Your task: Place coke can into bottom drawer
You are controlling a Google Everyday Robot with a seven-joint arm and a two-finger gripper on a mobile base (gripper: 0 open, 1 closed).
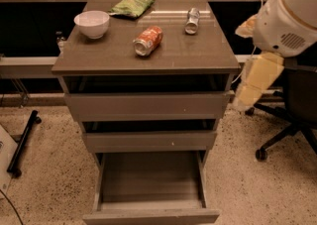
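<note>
Atop the cabinet [178, 55] the coke can [148, 40] lies sideways awaiting pickup, the bottom drawer [151, 216] open at 6 o'clock to receive it, the gripper [246, 96] in motion off at 3 o'clock, whether open or closed I cannot tell.

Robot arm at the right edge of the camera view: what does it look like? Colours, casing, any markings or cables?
The white rounded arm housing is a smooth, bulbous shell with a thin tan seam line and a small slotted vent grille. Below it are pale yellow blocky links with flat faces and angled edges. No markings or cables show on it. The end effector is out of view, somewhere beyond the right edge.
</note>
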